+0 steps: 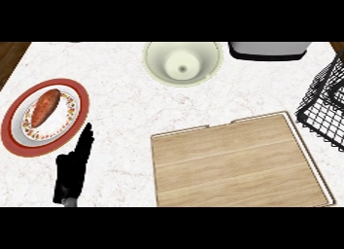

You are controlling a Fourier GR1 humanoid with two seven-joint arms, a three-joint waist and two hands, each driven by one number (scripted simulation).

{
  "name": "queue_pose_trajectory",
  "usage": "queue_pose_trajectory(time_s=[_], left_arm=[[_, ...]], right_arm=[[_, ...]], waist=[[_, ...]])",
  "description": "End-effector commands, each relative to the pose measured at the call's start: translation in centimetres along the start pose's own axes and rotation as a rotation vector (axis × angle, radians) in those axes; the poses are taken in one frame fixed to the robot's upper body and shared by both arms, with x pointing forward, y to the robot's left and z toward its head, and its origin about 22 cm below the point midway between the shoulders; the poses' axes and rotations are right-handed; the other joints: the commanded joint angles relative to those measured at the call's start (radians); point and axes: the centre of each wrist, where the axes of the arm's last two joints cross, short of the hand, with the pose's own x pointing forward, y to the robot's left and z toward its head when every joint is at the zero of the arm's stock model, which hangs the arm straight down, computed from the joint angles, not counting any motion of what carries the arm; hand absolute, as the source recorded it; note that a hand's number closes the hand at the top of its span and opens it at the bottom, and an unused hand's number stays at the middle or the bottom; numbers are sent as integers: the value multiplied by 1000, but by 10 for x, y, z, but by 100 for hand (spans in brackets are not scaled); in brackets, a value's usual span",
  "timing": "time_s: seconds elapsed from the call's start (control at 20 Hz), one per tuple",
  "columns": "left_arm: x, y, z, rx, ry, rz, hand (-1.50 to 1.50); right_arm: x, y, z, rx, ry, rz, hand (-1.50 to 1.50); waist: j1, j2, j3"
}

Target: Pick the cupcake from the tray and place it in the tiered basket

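Note:
A light wooden tray lies on the counter at the lower right, and its top is bare; no cupcake shows anywhere in view. The black wire tiered basket stands at the right edge, partly cut off. My left hand rests at the lower left with its fingers straight, pointing up toward the plate, holding nothing. My right hand does not show in this view.
A red-rimmed plate with a sweet potato sits at the left. A pale round bowl stands at the top middle. A grey and black appliance is at the top right. Dark wood shows past the counter's left edge.

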Motion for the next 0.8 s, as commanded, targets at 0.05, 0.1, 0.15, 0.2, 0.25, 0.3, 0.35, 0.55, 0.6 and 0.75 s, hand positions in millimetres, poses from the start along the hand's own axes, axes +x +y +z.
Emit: queue_pose_trajectory(time_s=[0.05,0.1,0.15,0.2,0.25,0.3,0.35,0.55,0.6,0.75], left_arm=[[-11,-8,0,-7,29,-3,0],[-8,-4,2,6,8,-4,0],[-17,2,4,16,29,-19,0],[2,3,4,-7,23,-2,0],[-10,0,13,-22,24,15,0],[-6,2,-1,13,19,0,0],[0,10,6,18,15,-14,0],[-4,6,-3,11,16,4,0],[-12,-13,2,12,8,-6,0],[9,15,1,15,-4,-16,0]], right_arm=[[8,29,-10,53,30,-149,150],[2,22,-17,78,72,-239,150],[-23,44,-9,88,89,-314,-150],[-23,27,-15,113,82,-345,-150],[-20,44,-18,116,74,-380,-150],[-25,44,-11,105,65,-404,-150],[-13,33,-20,118,75,-449,-150],[-25,33,-22,33,48,-626,-150],[-10,30,-29,37,38,-684,-150],[-42,16,-21,-82,17,-714,-150]], waist=[[-8,0,-2],[1,2,-1],[-11,1,-1],[-5,0,0],[3,2,-1],[-17,-1,-2],[-4,-1,-1],[-12,0,-1],[-6,2,-1],[-11,-1,0]])
